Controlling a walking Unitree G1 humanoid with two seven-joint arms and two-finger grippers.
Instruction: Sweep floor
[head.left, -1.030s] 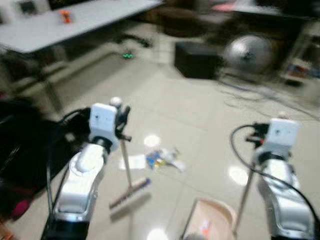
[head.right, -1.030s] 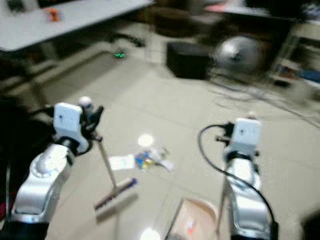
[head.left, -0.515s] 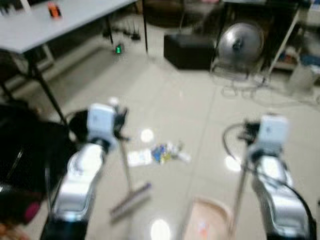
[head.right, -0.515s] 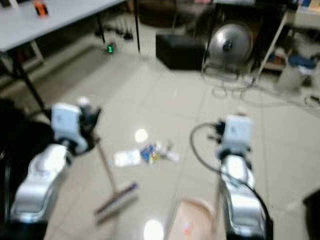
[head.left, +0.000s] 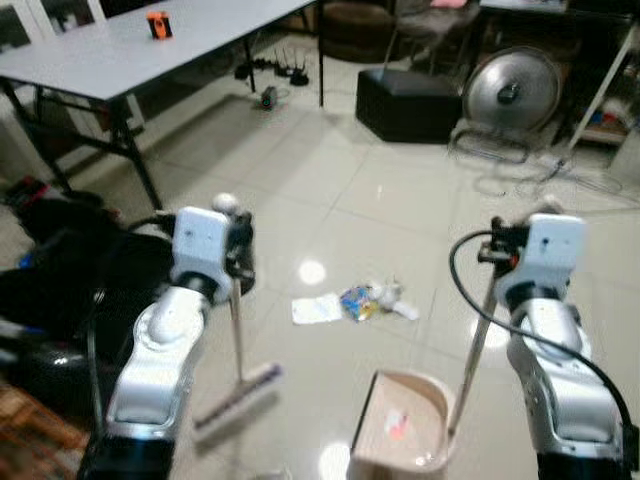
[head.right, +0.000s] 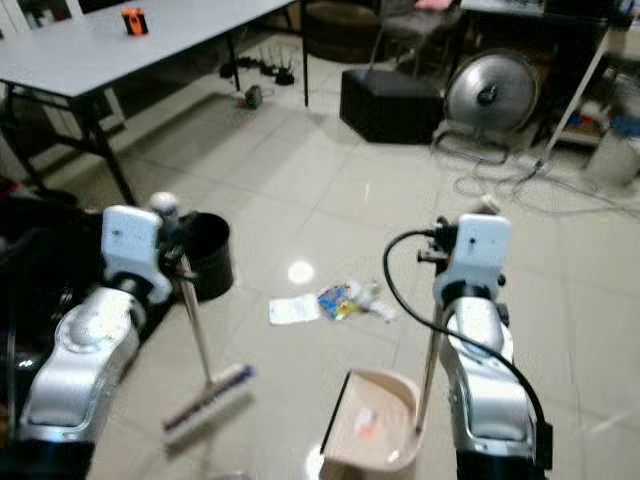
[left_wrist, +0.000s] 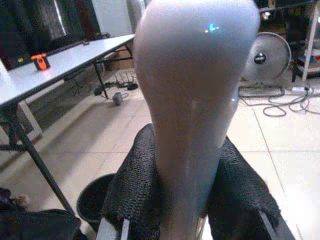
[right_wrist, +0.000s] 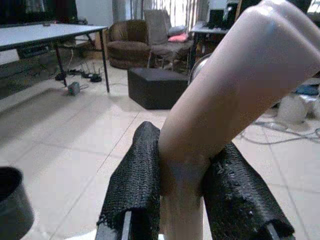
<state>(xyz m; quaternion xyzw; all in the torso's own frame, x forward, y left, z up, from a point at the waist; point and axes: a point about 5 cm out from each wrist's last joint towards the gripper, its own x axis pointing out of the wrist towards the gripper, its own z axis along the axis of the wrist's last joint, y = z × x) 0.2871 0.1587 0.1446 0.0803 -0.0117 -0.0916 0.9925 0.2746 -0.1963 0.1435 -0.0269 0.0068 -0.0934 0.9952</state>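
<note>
Both silver arms raised forward, elbows bent, wrists level with each other, well apart.

Left gripper (left_wrist: 187, 200) clamped on the top of the broom handle (head.left: 237, 335); black textured fingers (left_wrist: 132, 190) pressed against both sides of a smooth, rounded, pale knob. Handle runs down slightly slanted to the broom head (head.left: 236, 400), a long flat pale bar lying angled on the floor (head.left: 340, 180) ahead of the left arm.

Right gripper (right_wrist: 182, 195) closed around the dustpan handle (head.left: 470, 355); same woven-looking black pads, glossy beige tube bending off above the grip. Thin upright rod drops to the dustpan (head.left: 400, 435), a beige plastic scoop with curved back wall, sitting on the floor between the arms; small reddish scrap inside. Lower edge of the pan cut off by the frame.

Litter (head.left: 355, 302) on glossy cream tiles beyond the pan, near the broom head but apart from it: flat white paper piece, crumpled blue-yellow wrapper, small white bits. Exact items hard to make out.

Black round bucket (head.right: 207, 255) just beyond the left wrist, partly hidden by it. Grey counter (head.left: 150, 50) on black legs at far left, small orange object (head.left: 157, 24) on top. Metal floor fan (head.left: 512, 92), black box (head.left: 408, 104), loose cables at rear.
</note>
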